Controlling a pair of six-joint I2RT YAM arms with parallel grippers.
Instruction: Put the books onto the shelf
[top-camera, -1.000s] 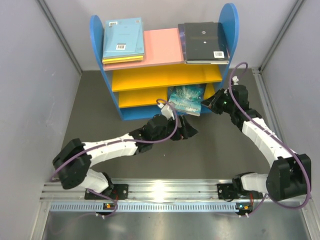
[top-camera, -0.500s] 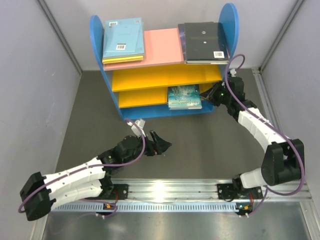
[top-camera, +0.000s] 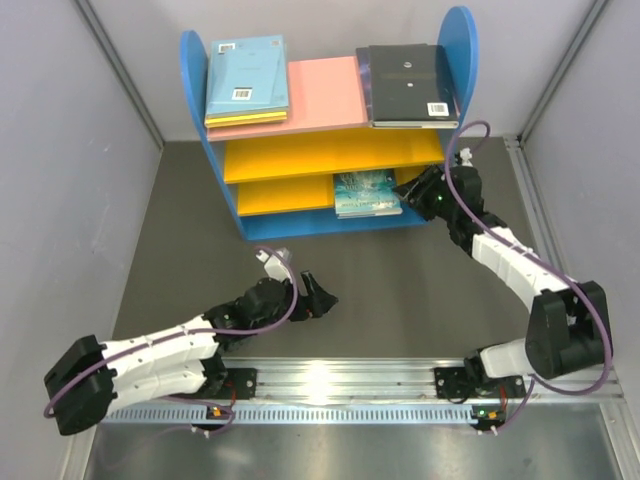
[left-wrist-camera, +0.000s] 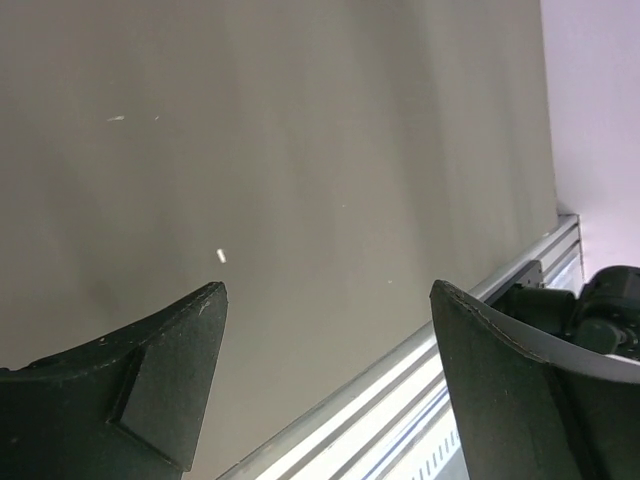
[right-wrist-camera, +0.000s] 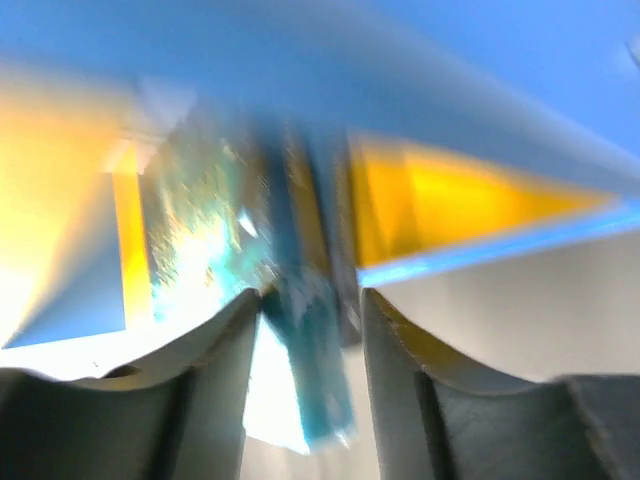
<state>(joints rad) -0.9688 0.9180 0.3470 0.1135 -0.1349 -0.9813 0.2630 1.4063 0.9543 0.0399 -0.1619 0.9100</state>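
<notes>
Where the top external view shows the shelf (top-camera: 462, 60) standing at the far side of the desk (top-camera: 430, 290), you find the teal book (top-camera: 367, 193) in the lowest compartment, above the blue base (top-camera: 300, 226) and toward its right end. Whether it lies flat or leans cannot be told. The right tool (top-camera: 408, 186) sits at that book's right edge, just beside the right side panel. The right wrist view is blurred: the book's edge lies between the two fingers (right-wrist-camera: 200, 370), but you cannot tell whether they clamp it or stand free of it. The left tool (top-camera: 320, 293) is well apart from the shelf, low over the bare desk, its fingers wide apart with nothing between them. On the pink top board (top-camera: 325, 90), a light blue book (top-camera: 247, 78) lies on a yellow book (top-camera: 245, 120) at the left end, and a black book (top-camera: 408, 85) lies at the right end.
</notes>
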